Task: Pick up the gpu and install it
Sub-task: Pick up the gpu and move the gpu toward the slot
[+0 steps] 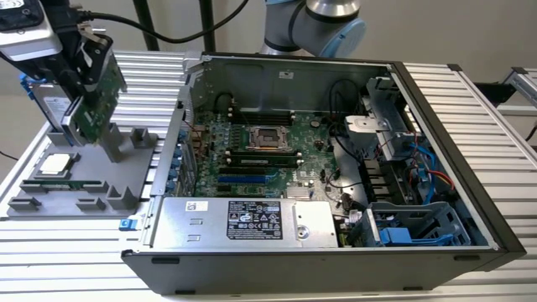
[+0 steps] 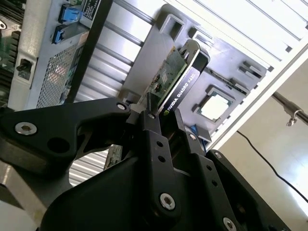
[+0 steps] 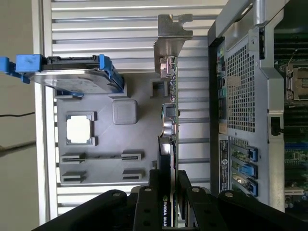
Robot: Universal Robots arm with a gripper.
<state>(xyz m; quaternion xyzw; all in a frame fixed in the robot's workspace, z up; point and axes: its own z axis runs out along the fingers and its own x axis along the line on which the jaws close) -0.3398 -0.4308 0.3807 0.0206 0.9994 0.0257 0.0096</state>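
gpu (image 1: 97, 104) | gripper (image 2: 163, 118) clamped on its edge | gray tray (image 3: 139, 106) holds hard drive (image 3: 72, 79), processor chip (image 3: 79, 130), memory stick (image 1: 63, 186)

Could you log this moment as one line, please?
gripper: shut on gpu | gpu: upright at gray tray, outside computer case | not installed

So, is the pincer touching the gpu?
Touching. In the second wrist view the pincer clamps the gpu from both sides.
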